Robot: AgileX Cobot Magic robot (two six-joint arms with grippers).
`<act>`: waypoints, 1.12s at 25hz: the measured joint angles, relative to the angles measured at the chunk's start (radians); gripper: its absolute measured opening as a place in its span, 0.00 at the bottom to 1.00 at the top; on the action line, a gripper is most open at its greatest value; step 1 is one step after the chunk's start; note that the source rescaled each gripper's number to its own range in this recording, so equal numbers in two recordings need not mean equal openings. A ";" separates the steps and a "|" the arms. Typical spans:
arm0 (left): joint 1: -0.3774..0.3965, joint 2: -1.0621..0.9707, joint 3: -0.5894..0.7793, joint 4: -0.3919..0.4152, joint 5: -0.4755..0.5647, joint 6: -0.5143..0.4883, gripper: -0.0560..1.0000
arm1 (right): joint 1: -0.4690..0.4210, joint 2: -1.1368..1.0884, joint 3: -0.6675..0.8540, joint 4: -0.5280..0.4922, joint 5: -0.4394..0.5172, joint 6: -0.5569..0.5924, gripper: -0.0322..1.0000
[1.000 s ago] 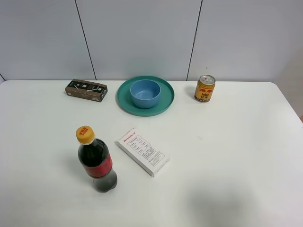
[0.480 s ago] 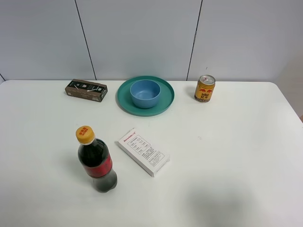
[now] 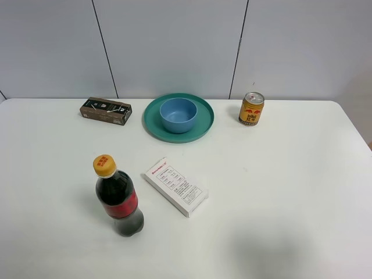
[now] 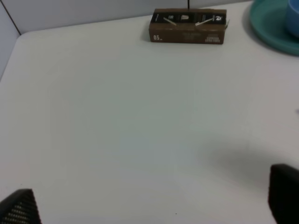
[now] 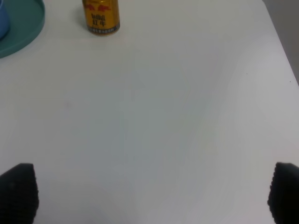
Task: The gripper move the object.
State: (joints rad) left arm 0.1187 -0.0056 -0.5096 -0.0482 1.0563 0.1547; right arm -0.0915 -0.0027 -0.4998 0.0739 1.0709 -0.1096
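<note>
Only dark fingertips (image 4: 18, 207) of each wide-spread gripper show at the frame bottom corners. The light-blue bowl (image 3: 178, 114) sits upper centre, well apart, on the teal plate (image 3: 203, 125).

One bowl (image 3: 178, 114), one plate (image 3: 152, 125), one can (image 3: 251, 108), one bottle (image 3: 118, 198), two boxes (image 3: 106, 110) (image 3: 176, 186).

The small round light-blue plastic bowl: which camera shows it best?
The exterior high view: the small round light-blue plastic bowl appears whole, sitting in the flat teal-green plate. The left wrist view catches only a sliver at its edge, the right wrist view likewise.
</note>
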 joint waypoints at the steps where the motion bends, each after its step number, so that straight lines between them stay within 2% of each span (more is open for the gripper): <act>1: -0.001 0.000 0.000 0.000 0.000 0.000 1.00 | 0.000 0.000 0.000 0.000 0.000 0.000 1.00; 28: -0.002 0.000 0.000 -0.001 0.000 0.000 1.00 | 0.000 0.000 0.000 0.000 0.000 0.000 1.00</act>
State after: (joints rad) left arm 0.1165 -0.0056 -0.5096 -0.0493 1.0563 0.1545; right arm -0.0915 -0.0027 -0.4998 0.0739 1.0709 -0.1096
